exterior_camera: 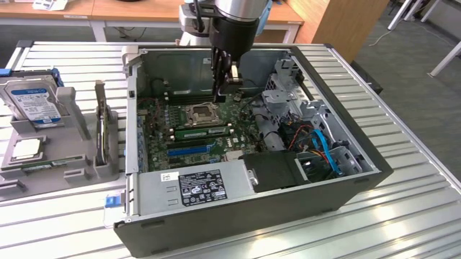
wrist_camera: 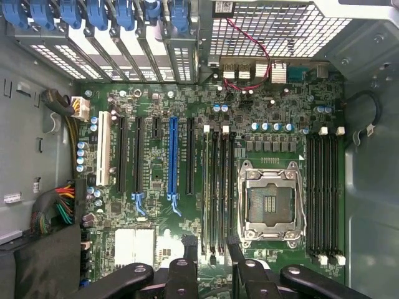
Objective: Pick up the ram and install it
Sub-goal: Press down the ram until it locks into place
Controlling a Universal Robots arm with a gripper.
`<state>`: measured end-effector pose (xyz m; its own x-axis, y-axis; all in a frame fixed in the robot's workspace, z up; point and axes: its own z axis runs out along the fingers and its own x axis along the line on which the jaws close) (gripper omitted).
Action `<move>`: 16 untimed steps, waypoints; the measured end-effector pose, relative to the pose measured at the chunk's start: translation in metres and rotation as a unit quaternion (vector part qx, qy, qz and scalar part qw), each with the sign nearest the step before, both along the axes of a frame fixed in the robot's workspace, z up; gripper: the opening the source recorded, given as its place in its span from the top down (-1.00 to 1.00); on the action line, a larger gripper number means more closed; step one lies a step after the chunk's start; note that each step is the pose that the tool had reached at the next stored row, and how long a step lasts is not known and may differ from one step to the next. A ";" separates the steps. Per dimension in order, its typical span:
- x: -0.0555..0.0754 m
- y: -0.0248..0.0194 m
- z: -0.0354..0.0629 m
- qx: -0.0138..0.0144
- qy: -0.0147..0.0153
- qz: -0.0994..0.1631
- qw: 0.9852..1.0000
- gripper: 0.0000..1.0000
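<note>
My gripper [exterior_camera: 225, 96] hangs open and empty inside the open computer case [exterior_camera: 346, 186], above the motherboard beside the CPU socket [exterior_camera: 201, 114]. A long green ram stick [exterior_camera: 204, 131] stands in a memory slot just in front of that socket, well below the fingers. In the wrist view the gripper [wrist_camera: 212, 250] straddles the bank of memory slots [wrist_camera: 218, 187] between the socket [wrist_camera: 270, 202] and the blue slot [wrist_camera: 173, 156]. Another thin green stick [exterior_camera: 45, 164] lies in the grey fixture at the exterior view's left.
The grey fixture [exterior_camera: 72, 175] also carries a hard drive [exterior_camera: 32, 100], a square chip [exterior_camera: 25, 148] and an upright card [exterior_camera: 101, 127]. The power supply [exterior_camera: 194, 186], drive cage [exterior_camera: 284, 100] and blue cables [exterior_camera: 324, 148] crowd the case's near and right sides.
</note>
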<state>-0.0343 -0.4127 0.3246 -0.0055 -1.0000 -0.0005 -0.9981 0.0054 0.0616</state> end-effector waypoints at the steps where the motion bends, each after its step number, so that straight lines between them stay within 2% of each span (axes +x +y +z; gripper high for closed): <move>1: 0.000 0.0000 0.0000 0.000 0.000 0.000 1.000 0.38; 10: 0.000 0.0000 0.0000 0.000 0.000 0.000 1.000 0.41; 12: 0.000 0.0000 0.0000 0.000 0.000 0.000 1.000 0.66; 13: 0.000 0.0000 0.0000 0.000 0.000 0.000 1.000 0.66; 14: 0.000 0.0000 0.0000 0.000 0.000 0.000 1.000 0.77; 16: 0.000 0.0000 0.0000 0.000 0.000 0.000 1.000 0.80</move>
